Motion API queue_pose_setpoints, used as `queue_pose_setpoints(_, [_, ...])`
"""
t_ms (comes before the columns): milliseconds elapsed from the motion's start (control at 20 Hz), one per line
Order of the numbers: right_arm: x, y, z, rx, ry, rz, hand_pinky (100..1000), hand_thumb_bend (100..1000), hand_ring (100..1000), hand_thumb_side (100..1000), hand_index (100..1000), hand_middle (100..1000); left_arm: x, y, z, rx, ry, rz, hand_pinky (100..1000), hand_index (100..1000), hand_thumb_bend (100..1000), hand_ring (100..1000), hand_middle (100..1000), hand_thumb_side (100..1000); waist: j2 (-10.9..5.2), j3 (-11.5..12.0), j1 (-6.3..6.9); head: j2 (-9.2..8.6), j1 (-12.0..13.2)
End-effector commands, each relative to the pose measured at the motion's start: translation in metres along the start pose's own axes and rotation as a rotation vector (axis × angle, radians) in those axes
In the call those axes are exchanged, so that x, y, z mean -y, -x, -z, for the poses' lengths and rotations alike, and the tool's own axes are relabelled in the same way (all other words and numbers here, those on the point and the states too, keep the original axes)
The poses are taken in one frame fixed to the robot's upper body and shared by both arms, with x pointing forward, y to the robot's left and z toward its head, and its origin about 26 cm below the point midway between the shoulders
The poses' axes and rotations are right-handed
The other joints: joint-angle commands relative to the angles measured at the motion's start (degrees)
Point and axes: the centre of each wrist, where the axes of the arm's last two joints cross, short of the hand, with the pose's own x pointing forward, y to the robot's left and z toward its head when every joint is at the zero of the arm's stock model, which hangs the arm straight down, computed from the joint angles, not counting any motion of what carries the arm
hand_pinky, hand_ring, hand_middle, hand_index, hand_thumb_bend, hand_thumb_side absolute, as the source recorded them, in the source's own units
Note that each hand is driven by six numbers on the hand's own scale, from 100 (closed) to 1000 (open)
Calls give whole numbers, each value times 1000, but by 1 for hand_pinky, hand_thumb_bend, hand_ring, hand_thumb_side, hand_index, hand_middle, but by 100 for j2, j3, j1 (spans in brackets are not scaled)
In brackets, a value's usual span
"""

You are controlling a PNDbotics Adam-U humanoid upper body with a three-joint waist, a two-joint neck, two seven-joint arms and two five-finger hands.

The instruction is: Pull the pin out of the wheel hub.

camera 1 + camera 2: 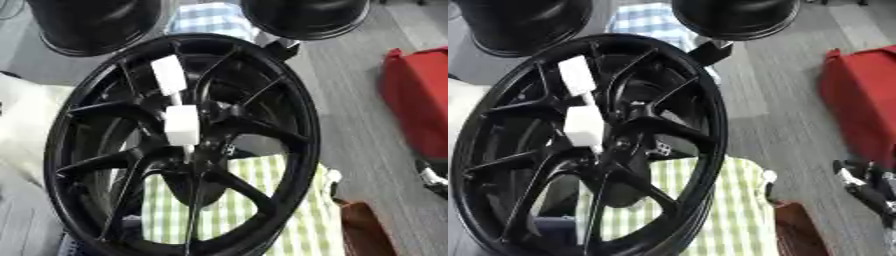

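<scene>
A black multi-spoke wheel hub [289, 125] stands tilted and fills the middle of both views. A white pin [182, 125] sticks out of its centre towards me. It shows as a white block on a thin stem, with a second white block [168, 75] above it on the same line. No hand touches the pin or the hub. Part of my right hand [864, 185], black with silver, shows low at the right edge, well away from the hub. My left hand shows in neither view.
Two more black wheels [96, 25] [306, 17] stand behind the hub. A green-checked cloth [262, 200] lies under it, with a blue-checked cloth [210, 20] further back. A red bag [420, 100] sits right, a brown object [363, 230] lower right, and something white [22, 120] left.
</scene>
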Motion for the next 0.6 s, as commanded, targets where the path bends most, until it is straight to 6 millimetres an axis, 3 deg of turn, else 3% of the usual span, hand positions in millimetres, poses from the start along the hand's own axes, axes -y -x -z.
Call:
queue_pose_setpoints(50, [11, -11, 3, 38, 33, -10, 604, 336, 629, 376, 678, 520, -19, -57, 31, 176, 144, 163, 724, 760, 301, 645, 535, 542, -42, 13, 1, -2, -58])
queue_pose_setpoints(350, [14, -14, 1, 44, 48, -26, 604, 336, 628, 376, 678, 520, -17, -139, 54, 341, 444, 365, 733, 778, 346, 661, 561, 544, 4, 15, 65, -37, -127])
queue_pose_setpoints(600, [16, -14, 0, 45, 52, -42, 604, 337, 628, 375, 678, 520, 0, -202, 50, 435, 722, 516, 738, 809, 387, 669, 607, 575, 3, 29, 111, -47, -159])
